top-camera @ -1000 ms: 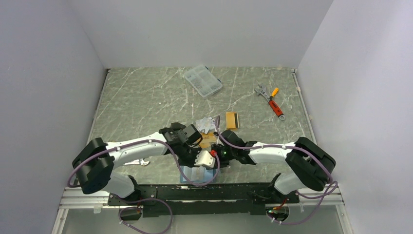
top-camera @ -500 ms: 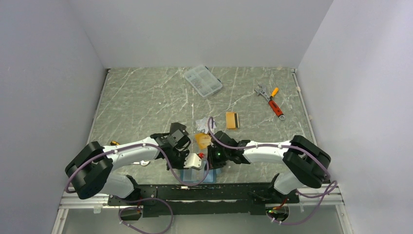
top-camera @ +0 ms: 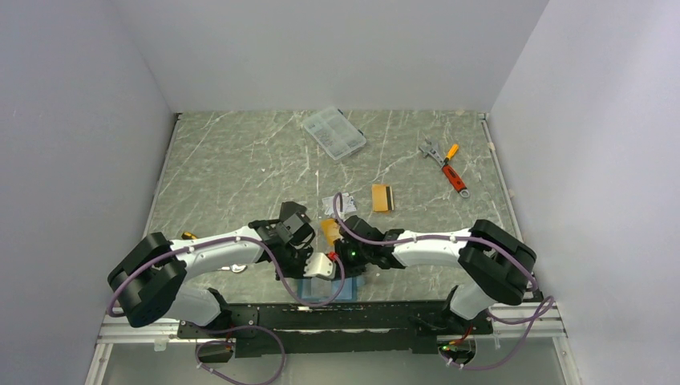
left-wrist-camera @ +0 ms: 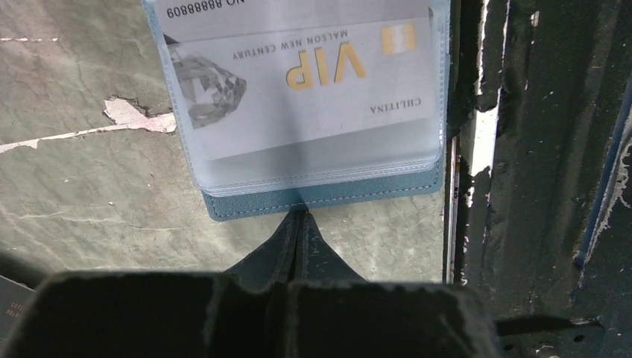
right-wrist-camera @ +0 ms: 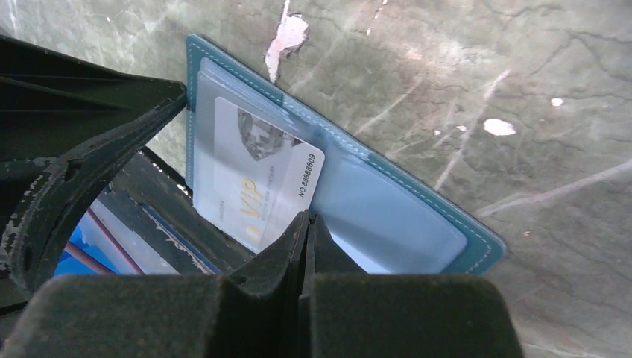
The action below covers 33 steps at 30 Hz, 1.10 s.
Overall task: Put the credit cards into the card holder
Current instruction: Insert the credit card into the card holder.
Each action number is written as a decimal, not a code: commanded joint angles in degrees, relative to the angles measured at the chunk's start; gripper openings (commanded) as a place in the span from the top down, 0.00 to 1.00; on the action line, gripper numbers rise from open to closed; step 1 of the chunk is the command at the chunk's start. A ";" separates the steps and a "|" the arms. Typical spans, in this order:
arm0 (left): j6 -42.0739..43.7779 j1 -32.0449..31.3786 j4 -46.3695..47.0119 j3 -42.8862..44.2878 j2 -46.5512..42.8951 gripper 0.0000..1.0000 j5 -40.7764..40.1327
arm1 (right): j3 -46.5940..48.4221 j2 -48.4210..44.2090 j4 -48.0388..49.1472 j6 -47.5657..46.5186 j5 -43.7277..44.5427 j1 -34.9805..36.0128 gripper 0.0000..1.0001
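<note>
The teal-blue card holder (left-wrist-camera: 320, 195) (right-wrist-camera: 447, 224) (top-camera: 317, 289) lies open on the table by the near edge, its clear sleeves facing up. A silver-grey VIP credit card (left-wrist-camera: 313, 82) (right-wrist-camera: 253, 190) sits in one sleeve, its numbered end at the fold. My left gripper (left-wrist-camera: 300, 216) (top-camera: 321, 273) is shut, tips against the holder's outer edge. My right gripper (right-wrist-camera: 305, 218) (top-camera: 346, 265) is shut, tips at the card's corner over the light-blue inside. Farther back lie an orange card (top-camera: 330, 230), a striped orange card (top-camera: 382, 197) and silver cards (top-camera: 337, 203).
The black base rail (left-wrist-camera: 536, 149) runs right beside the holder. A clear compartment box (top-camera: 334, 133) stands at the back. A small wrench (top-camera: 431, 149) and an orange-red tool (top-camera: 453, 172) lie at the back right. Another wrench (top-camera: 232, 267) lies under the left arm.
The right gripper has shut and moved left over the holder. The left arm came down toward the table, then held still.
</note>
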 commanded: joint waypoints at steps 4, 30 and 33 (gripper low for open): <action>-0.28 -1.21 3.58 -1.16 -0.69 1.00 3.13 | 1.99 -0.12 0.34 0.07 1.29 2.19 1.00; -0.52 -2.24 2.92 -0.66 -1.83 1.00 2.42 | 3.34 -1.02 -4.31 -1.99 -0.58 3.13 1.00; -0.55 -2.32 2.60 -0.43 -1.86 1.00 2.63 | 2.97 1.39 -3.07 -1.55 -2.24 3.24 1.00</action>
